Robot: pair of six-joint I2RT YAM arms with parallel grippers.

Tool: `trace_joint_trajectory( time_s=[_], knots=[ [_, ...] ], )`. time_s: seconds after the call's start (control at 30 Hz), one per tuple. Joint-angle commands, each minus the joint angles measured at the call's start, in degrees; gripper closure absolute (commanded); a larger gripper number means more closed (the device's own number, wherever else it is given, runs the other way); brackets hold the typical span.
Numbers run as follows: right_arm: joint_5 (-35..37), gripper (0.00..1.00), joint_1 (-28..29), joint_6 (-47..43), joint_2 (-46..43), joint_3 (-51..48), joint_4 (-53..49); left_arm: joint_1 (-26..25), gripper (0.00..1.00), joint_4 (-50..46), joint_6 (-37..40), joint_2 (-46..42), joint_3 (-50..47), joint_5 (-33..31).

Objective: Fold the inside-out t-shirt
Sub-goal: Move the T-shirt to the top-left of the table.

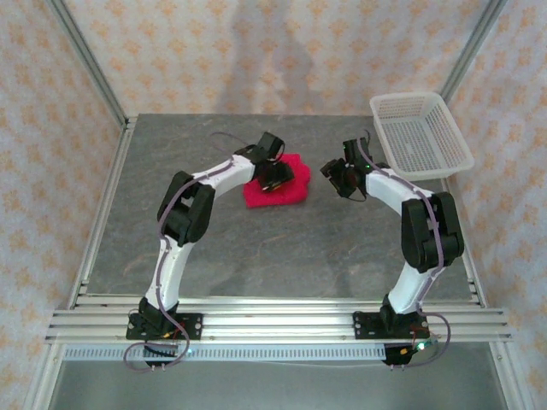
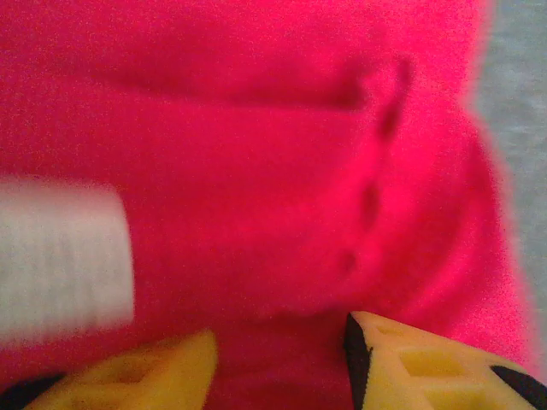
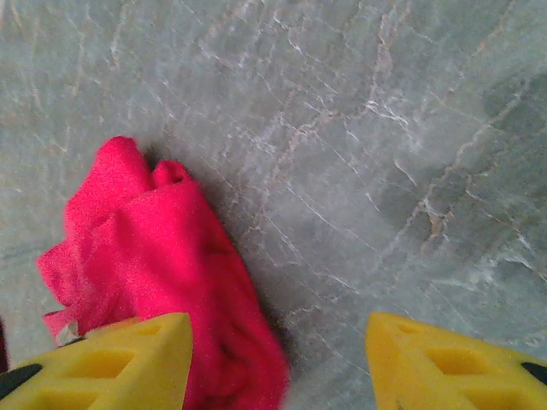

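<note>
Gripping state, left: my left gripper (image 2: 278,376) stands part open, yellow fingertips (image 2: 427,367) apart and close over red cloth; I see nothing pinched between them.
Gripping state, right: my right gripper (image 3: 278,359) stands part open, bare table (image 3: 385,171) between its tips, nothing held.
Shirt: the inside-out t-shirt (image 1: 295,195) lies folded into a small packet at mid-table, under my left gripper; its edge runs just beside my right gripper's left tip.
Tag: a white tag (image 2: 60,256), blurred, lies on the cloth.
Basket: white mesh basket (image 1: 419,132) at the far right corner, well apart from the shirt.
</note>
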Motion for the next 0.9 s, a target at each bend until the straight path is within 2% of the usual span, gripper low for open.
trace_joint_trajectory(
  time_s=[0.0, 0.17, 0.3, 0.37, 0.43, 0.53, 0.67, 0.77, 0.87],
  knots=[
    [-0.09, 0.44, 0.11, -2.46, -1.74, 1.88, -1.13, 5.03, 0.49, -6.75, 8.73, -2.75, -4.6, -1.97],
    [-1.18, 0.44, 0.06, -1.6, -1.01, 4.19, -0.82, 13.82, 0.45, -14.84, 26.26, -6.89, -7.47, -6.07],
    [-2.63, 0.44, 0.11, -1.87, 0.41, 6.69, -2.62, 21.47, 0.43, -16.92, 35.7, -8.19, -4.39, -14.24],
    [-3.16, 0.44, 0.09, -2.97, 0.55, 7.72, -4.71, 25.22, 0.43, -19.02, 35.29, -6.23, -0.05, -16.43],
    [-2.69, 0.44, 0.09, -4.82, 0.19, 8.76, -7.62, 29.18, 0.43, -20.75, 31.61, -2.83, 4.33, -15.26],
    [-0.54, 0.44, 0.1, -7.99, -1.48, 9.79, -11.57, 32.11, 0.43, -21.67, 27.57, -0.04, 7.61, -14.46],
    [2.32, 0.42, 0.09, -11.31, -4.08, 9.94, -14.34, 32.13, 0.42, -19.52, 25.08, -1.43, 6.85, -12.46],
    [5.61, 0.36, 0.1, -16.47, -6.42, 10.79, -17.7, 31.88, 0.4, -18.35, 22.06, -4.58, 5.73, -8.57],
    [14.37, 0.31, 0.1, -23.14, -10.65, 9.69, -20.12, 30.51, 0.3, -15.5, 20.77, -11.06, 2.5, -5.22]
  ],
)
